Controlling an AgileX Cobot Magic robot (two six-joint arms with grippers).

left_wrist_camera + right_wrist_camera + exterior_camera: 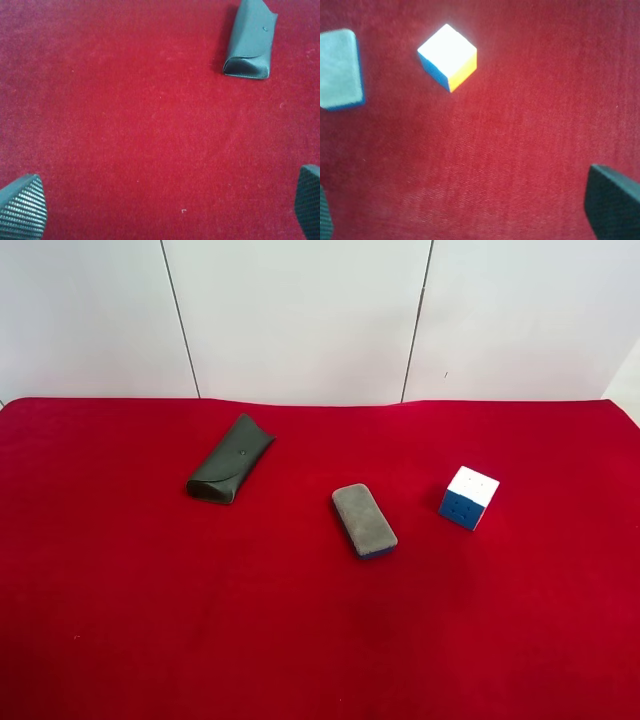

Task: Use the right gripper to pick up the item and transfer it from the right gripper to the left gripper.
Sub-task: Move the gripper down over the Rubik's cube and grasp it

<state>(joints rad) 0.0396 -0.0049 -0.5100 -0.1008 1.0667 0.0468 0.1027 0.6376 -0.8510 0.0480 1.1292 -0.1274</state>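
Note:
The puzzle cube (468,497) sits on the red cloth at the right of the exterior high view, white face up, blue sides showing. In the right wrist view the cube (448,58) shows white, blue and orange faces. My right gripper (470,210) is open and empty, well apart from the cube; one finger (612,202) shows at the frame edge and the other only as a sliver. My left gripper (165,205) is open and empty above bare cloth, its fingertips (22,207) spread wide. Neither arm shows in the exterior high view.
A grey oblong eraser (364,520) lies left of the cube; it also shows in the right wrist view (339,69). A dark green glasses case (231,458) lies further left and shows in the left wrist view (250,40). A white wall stands behind the table (120,640).

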